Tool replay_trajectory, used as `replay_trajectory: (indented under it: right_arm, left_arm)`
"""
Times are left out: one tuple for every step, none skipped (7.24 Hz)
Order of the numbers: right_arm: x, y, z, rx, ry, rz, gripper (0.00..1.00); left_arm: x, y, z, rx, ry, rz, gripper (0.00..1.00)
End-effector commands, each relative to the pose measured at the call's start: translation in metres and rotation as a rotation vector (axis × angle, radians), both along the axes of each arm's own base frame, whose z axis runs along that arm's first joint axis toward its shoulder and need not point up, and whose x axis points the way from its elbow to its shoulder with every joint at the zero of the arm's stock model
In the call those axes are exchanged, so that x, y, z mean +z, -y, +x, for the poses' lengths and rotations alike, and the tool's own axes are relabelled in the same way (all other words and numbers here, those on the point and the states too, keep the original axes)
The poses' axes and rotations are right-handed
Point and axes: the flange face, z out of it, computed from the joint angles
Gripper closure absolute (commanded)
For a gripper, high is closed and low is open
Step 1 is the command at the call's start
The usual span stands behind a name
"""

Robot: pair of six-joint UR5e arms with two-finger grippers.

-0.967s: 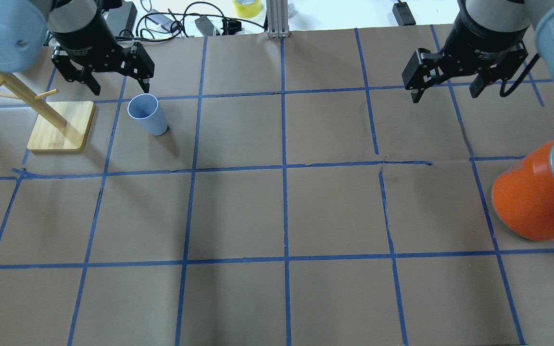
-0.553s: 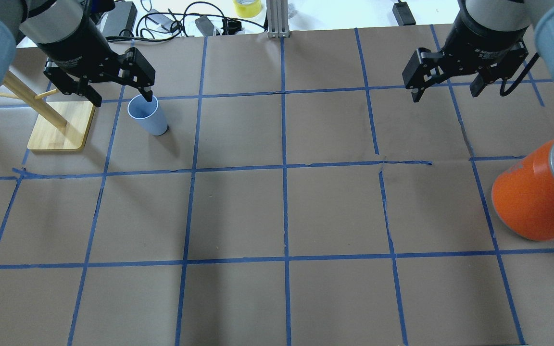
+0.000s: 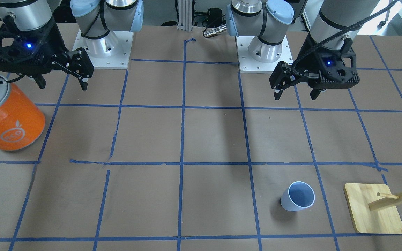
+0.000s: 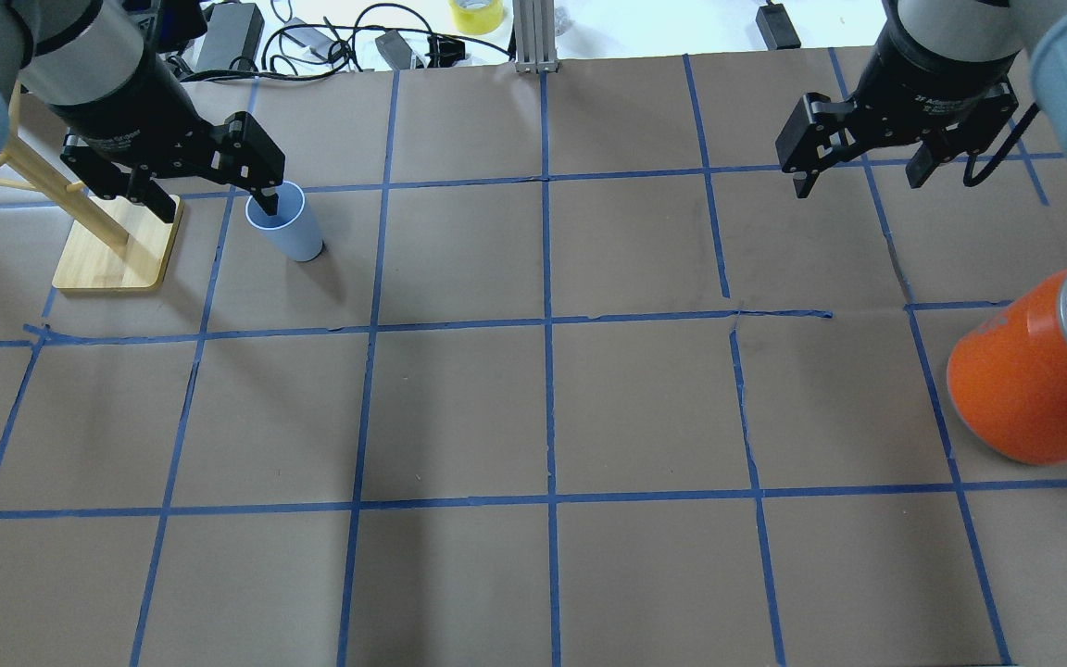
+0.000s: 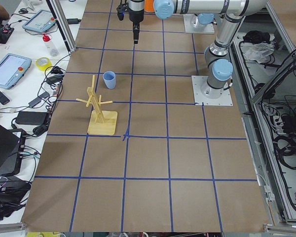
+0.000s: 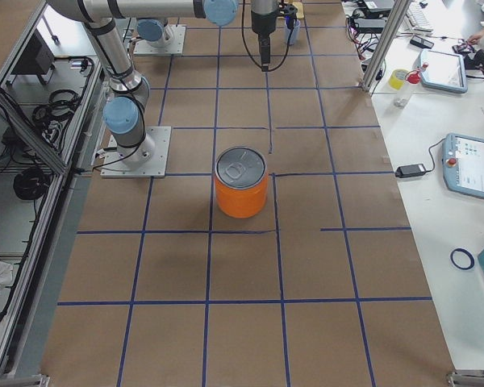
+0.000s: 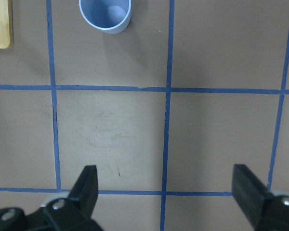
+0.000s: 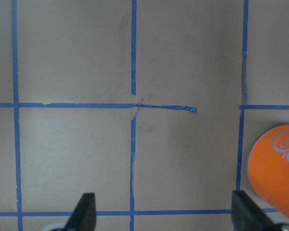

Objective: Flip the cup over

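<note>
The pale blue cup [image 4: 285, 225] stands upright, mouth up, on the brown paper at the far left; it also shows in the front view [image 3: 298, 200] and the exterior left view [image 5: 109, 79]. My left gripper [image 4: 215, 206] is open and empty, held high over the table. In the overhead view one fingertip overlaps the cup's rim. The left wrist view shows the cup [image 7: 105, 14] well below, at the top left, outside the open left gripper [image 7: 164, 178]. My right gripper [image 4: 858, 183] is open and empty, high at the far right.
A wooden peg rack [image 4: 117, 245] stands just left of the cup. A big orange can with a silver lid [image 4: 1024, 380] stands at the right edge, also in the right wrist view [image 8: 277, 168]. Cables and a yellow tape roll [image 4: 476, 14] lie beyond the far edge.
My left gripper has moved left and toward the robot in the overhead view, and its finger now overlaps the cup's rim there. The cup and the right arm have not moved.
</note>
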Motion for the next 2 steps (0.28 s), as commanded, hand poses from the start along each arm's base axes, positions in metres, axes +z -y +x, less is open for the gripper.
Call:
replay_trajectory:
  right_arm:
    - [0.0007,0.0002,-0.0001,0.0,-0.001,-0.002,0.0]
    - [0.0009,0.0005,-0.0005,-0.002,0.002,-0.003,0.0]
  left_arm:
    - [-0.0014,-0.0019,-0.0002,0.0,-0.001,0.005,0.0]
    - [-0.0014,-0.002,0.0,-0.002,0.001,0.005,0.0]
